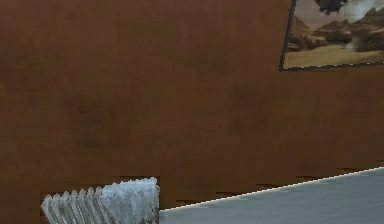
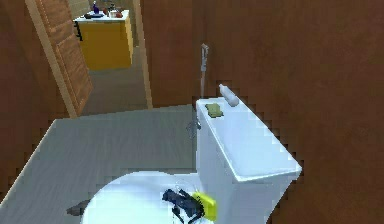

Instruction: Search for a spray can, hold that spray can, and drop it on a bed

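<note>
A small yellow thing (image 2: pixel 207 207), possibly the spray can, shows beside the dark gripper (image 2: pixel 180 202) over the white toilet lid (image 2: pixel 130 195). I cannot tell whether the jaws hold it. A can is likely light, stiff and slick, so grasp it mid-body. A pale cylinder (image 2: pixel 228 95) lies on the tank (image 2: pixel 245 150).

The gripper (image 2: pixel 183 204) is a small dark body with thin fingers
</note>
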Tool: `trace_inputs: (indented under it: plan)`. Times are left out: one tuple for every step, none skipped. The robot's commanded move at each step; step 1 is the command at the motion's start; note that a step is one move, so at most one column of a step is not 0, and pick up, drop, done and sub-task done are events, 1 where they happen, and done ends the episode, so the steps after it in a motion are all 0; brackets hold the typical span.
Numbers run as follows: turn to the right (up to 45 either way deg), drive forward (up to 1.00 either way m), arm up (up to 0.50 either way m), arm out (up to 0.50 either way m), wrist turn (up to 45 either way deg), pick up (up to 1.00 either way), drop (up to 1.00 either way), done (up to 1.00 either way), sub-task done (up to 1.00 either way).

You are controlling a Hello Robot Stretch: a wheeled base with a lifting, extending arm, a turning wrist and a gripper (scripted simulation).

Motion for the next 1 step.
trace_inputs:
  plan:
    - [0.0,0.0,0.44,0.0,0.0,0.0,0.0,0.0,0.0]
